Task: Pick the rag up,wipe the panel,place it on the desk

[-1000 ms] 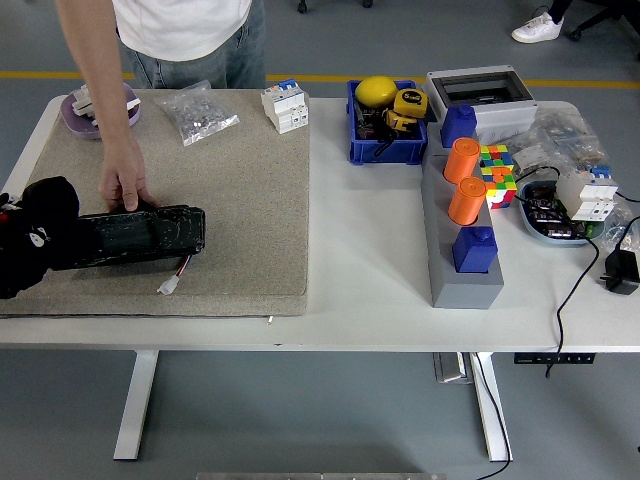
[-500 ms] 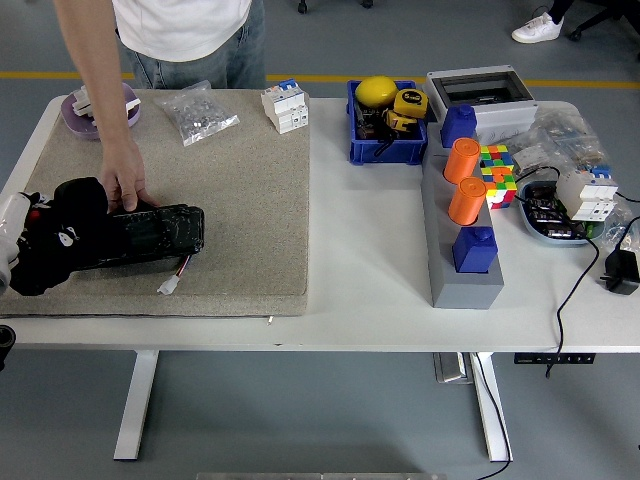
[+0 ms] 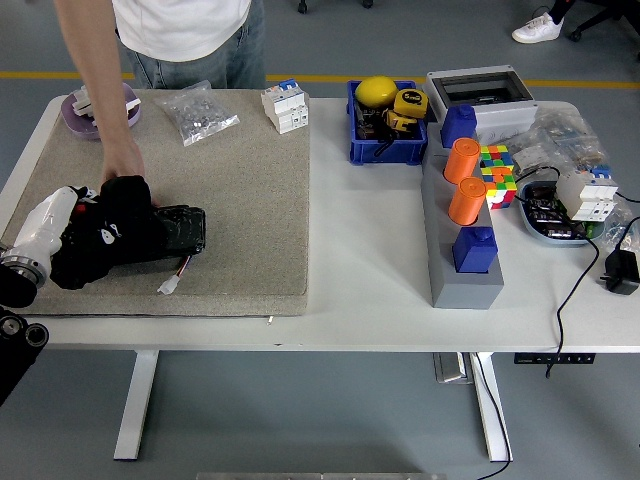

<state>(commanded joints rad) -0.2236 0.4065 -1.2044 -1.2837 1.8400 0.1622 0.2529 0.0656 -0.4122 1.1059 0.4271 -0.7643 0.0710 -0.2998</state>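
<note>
A black panel lies on the beige mat at the table's left, with a red wire and white plug trailing from its near edge. My left hand lies on the panel's left part, shut on a dark rag that bunches over it; black on black, hand and rag are hard to tell apart. My white forearm comes in from the left edge. A person's hand reaches down to the panel's far edge, just behind my hand.
On the mat's far side are a purple dish, a clear bag of parts and white breakers. To the right stand a blue bin, a grey rack with orange cylinders, a colour cube and cables.
My left hand with the rag has slid right along the panel, from its left end to over its middle. The person's hand stays at the panel's far edge.
</note>
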